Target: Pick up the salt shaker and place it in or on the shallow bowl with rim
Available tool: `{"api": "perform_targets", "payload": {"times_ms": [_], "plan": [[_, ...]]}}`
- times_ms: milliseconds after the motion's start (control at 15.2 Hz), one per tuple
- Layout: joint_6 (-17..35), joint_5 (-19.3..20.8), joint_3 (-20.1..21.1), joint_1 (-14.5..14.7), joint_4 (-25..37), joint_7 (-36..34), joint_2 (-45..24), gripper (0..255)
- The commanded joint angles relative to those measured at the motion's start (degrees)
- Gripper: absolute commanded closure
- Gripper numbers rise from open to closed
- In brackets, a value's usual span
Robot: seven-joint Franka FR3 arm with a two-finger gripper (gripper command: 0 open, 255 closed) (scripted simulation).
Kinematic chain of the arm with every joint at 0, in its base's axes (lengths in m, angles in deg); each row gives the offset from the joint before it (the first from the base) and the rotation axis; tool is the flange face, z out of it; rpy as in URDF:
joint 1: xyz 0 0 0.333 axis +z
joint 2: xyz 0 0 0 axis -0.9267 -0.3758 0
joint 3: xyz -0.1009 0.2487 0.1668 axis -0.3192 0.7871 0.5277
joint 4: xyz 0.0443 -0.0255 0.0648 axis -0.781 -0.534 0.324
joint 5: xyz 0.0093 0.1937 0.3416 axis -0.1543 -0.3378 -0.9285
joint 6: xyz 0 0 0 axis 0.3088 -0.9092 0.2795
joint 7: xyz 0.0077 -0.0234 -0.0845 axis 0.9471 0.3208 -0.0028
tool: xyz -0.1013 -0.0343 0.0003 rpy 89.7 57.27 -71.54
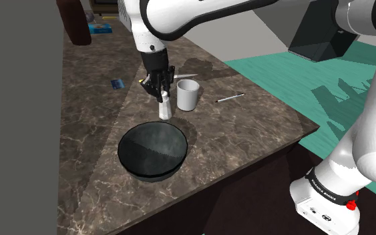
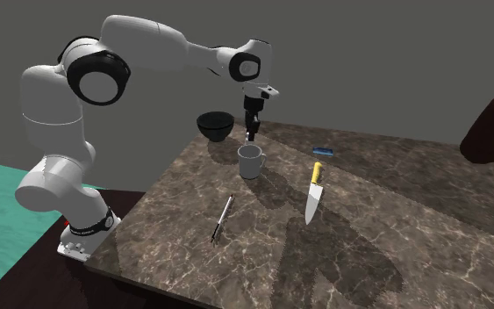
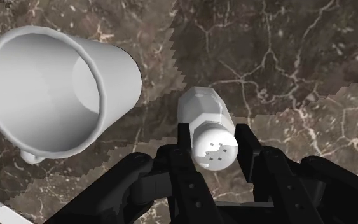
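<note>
The hand (image 3: 214, 143) clasps the white salt shaker (image 3: 203, 108) by its cap. Grasp seems made; next, carry it over the dark bowl (image 1: 121, 151)

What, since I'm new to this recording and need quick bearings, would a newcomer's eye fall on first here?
First, the black two-finger gripper clasping the cap of a small white salt shaker, close beside a plain white mug standing on the dark marbled tabletop. Next, the dark, glossy round bowl just below them in the shoulder view.
</note>
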Motion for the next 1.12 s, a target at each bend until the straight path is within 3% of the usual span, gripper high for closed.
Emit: {"api": "perform_targets", "payload": {"times_ms": [0,1056], "plan": [[-0.7,-0.1,0.1,0.1,0.5,0.1,-0.1,255],[-13.0,-0.4,0.4,1.2,12.9,1.1,0.0,255]]}}
